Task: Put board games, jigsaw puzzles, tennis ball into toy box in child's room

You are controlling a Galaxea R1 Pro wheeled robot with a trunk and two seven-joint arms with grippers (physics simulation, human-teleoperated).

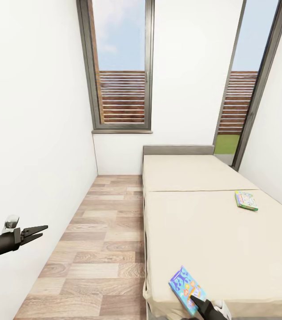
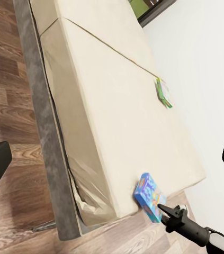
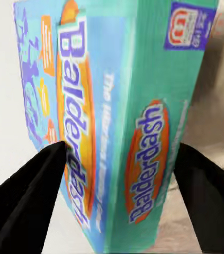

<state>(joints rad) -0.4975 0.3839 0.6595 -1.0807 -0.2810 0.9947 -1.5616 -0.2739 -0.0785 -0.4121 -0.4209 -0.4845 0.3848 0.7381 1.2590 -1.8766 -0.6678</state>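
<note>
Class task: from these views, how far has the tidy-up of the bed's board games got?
Nothing looks packed yet. In hand: the right tool straddles the blue Balderdash box at the bed's near corner, jaws apart on either side. Left: the green-edged game lies untouched further up; the left tool waits open.

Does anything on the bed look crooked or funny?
Yes. The blue board game sits tilted at the bed's near corner, poking past the edge, with the right gripper at it, fingers on either side of the box. The pale green-edged board game lies flat but a bit askew near the far side.
</note>
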